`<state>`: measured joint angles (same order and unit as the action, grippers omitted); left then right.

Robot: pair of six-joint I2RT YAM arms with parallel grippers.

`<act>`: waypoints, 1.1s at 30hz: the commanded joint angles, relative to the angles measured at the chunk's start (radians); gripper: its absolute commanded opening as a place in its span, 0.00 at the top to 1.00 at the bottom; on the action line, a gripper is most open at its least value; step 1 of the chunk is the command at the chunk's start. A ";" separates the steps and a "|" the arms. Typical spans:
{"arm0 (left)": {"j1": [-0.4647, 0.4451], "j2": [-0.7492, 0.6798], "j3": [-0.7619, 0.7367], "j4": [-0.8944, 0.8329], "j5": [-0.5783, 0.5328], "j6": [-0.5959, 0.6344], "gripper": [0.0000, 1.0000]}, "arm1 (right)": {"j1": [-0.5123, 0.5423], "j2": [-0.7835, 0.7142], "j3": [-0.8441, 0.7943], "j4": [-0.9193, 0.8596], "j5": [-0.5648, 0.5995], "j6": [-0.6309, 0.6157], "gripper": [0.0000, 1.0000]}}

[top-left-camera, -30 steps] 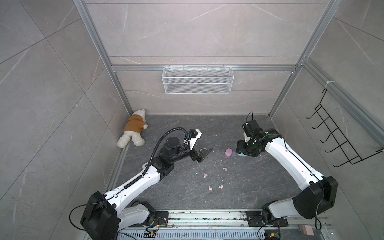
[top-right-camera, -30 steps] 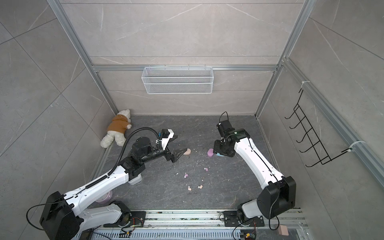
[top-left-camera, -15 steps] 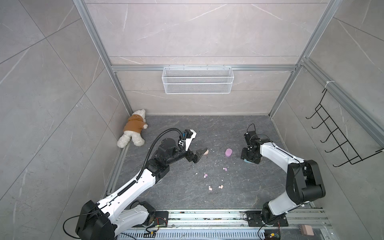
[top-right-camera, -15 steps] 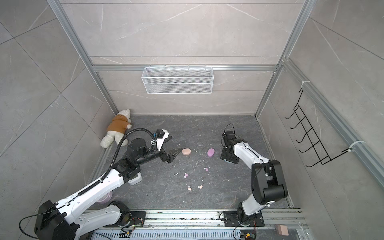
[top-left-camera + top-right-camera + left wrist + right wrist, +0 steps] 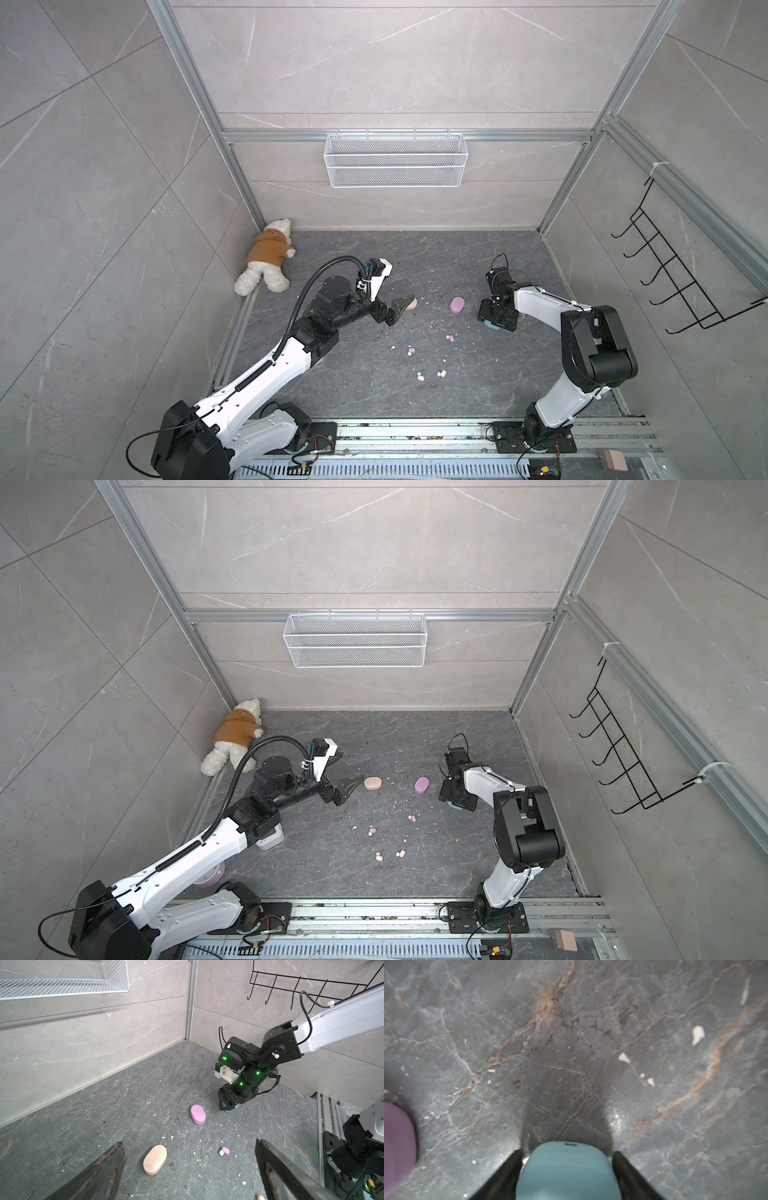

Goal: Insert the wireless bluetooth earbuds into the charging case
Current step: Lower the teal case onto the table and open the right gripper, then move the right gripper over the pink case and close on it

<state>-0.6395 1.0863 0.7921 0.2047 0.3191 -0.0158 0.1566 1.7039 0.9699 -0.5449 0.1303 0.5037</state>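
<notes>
Where the dark veined floor (image 5: 436, 257) meets grey tiled walls (image 5: 374, 62), a teddy (image 5: 266, 262) lies in the corner. Earbuds (image 5: 450, 338) lie scattered mid-floor among white specks (image 5: 172, 1137), near the lilac case (image 5: 457, 305). Left gripper (image 5: 188, 1142) gapes wide by the peach case (image 5: 154, 1159); right gripper (image 5: 566, 1153) straddles the blue case (image 5: 566, 1174), whether clamped I cannot tell.

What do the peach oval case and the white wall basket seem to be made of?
The peach oval case looks like smooth matte plastic: even colour, no glare, rounded edges. The white wall basket looks like painted metal mesh: fine see-through grid, thin stiff frame.
</notes>
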 commanded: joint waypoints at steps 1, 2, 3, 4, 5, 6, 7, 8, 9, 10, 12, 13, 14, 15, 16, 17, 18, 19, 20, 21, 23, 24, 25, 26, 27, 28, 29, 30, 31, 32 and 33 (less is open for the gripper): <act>0.004 -0.009 0.003 0.019 0.001 0.002 0.00 | -0.002 -0.014 -0.015 -0.018 -0.007 0.001 0.21; 0.004 -0.009 0.003 0.016 0.000 0.003 0.00 | -0.003 -0.026 -0.007 -0.034 -0.008 -0.002 0.18; 0.004 -0.011 0.004 0.015 0.001 0.004 0.00 | -0.002 -0.043 0.006 -0.056 -0.007 -0.004 0.17; 0.004 -0.011 0.004 0.014 0.001 0.002 0.00 | -0.003 -0.058 0.018 -0.071 -0.009 -0.006 0.17; 0.004 -0.011 0.003 0.013 0.002 0.004 0.00 | -0.002 -0.078 0.032 -0.090 -0.009 -0.007 0.16; 0.003 -0.011 0.004 0.012 0.001 0.004 0.00 | -0.002 -0.095 0.051 -0.105 -0.011 -0.010 0.15; 0.004 -0.012 0.004 0.013 0.002 0.003 0.00 | -0.002 -0.105 0.069 -0.122 -0.017 -0.013 0.15; 0.004 -0.011 0.003 0.014 0.003 0.003 0.00 | -0.002 -0.113 0.093 -0.140 -0.025 -0.019 0.13; 0.003 -0.011 0.004 0.015 0.002 0.003 0.00 | 0.000 -0.120 0.110 -0.147 -0.041 -0.021 0.13; 0.004 -0.009 0.004 0.013 0.003 0.003 0.00 | -0.001 -0.121 0.123 -0.146 -0.058 -0.022 0.13; 0.004 -0.009 0.003 0.014 0.003 0.005 0.00 | 0.003 -0.114 0.153 -0.144 -0.098 -0.022 0.13; 0.004 -0.009 0.003 0.014 0.002 0.003 0.00 | 0.006 -0.106 0.164 -0.138 -0.115 -0.024 0.13; 0.004 -0.009 0.003 0.014 0.002 0.002 0.00 | 0.010 -0.095 0.175 -0.130 -0.134 -0.023 0.13; 0.004 -0.009 0.003 0.012 0.002 0.004 0.00 | 0.015 -0.081 0.185 -0.121 -0.150 -0.022 0.14; 0.004 -0.008 0.004 0.012 0.002 0.003 0.00 | 0.022 -0.065 0.194 -0.107 -0.169 -0.024 0.14; 0.004 -0.007 0.004 0.012 0.002 0.003 0.00 | 0.030 -0.045 0.210 -0.101 -0.182 -0.027 0.14; 0.004 -0.006 0.003 0.013 0.004 0.005 0.00 | 0.040 -0.028 0.222 -0.094 -0.192 -0.036 0.14; 0.004 -0.005 0.003 0.011 0.004 0.005 0.00 | 0.048 -0.005 0.241 -0.093 -0.194 -0.043 0.14; 0.004 -0.005 0.004 0.010 0.005 0.005 0.00 | 0.055 0.021 0.263 -0.100 -0.195 -0.048 0.14; 0.004 -0.004 0.004 0.010 0.004 0.006 0.00 | 0.061 0.039 0.279 -0.100 -0.202 -0.052 0.14; 0.004 -0.003 0.004 0.006 0.005 0.007 0.00 | 0.072 0.076 0.309 -0.097 -0.212 -0.053 0.14; 0.004 -0.003 0.005 0.006 0.003 0.007 0.00 | 0.076 0.092 0.322 -0.098 -0.215 -0.053 0.14; 0.004 -0.003 0.004 0.006 0.004 0.008 0.00 | 0.081 0.110 0.338 -0.103 -0.216 -0.053 0.14; 0.004 -0.003 0.006 0.005 0.002 0.008 0.00 | 0.086 0.130 0.353 -0.108 -0.221 -0.056 0.14; 0.004 -0.002 0.006 0.006 0.002 0.009 0.00 | 0.091 0.149 0.367 -0.113 -0.227 -0.060 0.14; 0.004 -0.001 0.005 0.005 0.003 0.010 0.00 | 0.095 0.163 0.378 -0.115 -0.229 -0.063 0.14; 0.004 0.000 0.007 0.004 0.002 0.010 0.00 | 0.099 0.178 0.387 -0.113 -0.233 -0.072 0.14; 0.004 0.001 0.006 0.006 0.002 0.011 0.00 | 0.103 0.193 0.398 -0.116 -0.228 -0.082 0.15; 0.004 0.002 0.005 0.005 0.002 0.011 0.00 | 0.107 0.206 0.408 -0.118 -0.214 -0.094 0.17; 0.004 0.004 0.006 0.006 0.003 0.011 0.00 | 0.110 0.218 0.417 -0.111 -0.205 -0.105 0.19; 0.004 0.006 0.005 0.005 0.002 0.011 0.00 | 0.111 0.225 0.419 -0.096 -0.203 -0.115 0.22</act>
<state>-0.6395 1.0870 0.7921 0.2035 0.3191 -0.0154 0.2581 1.8965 1.3571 -0.6350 -0.0830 0.4370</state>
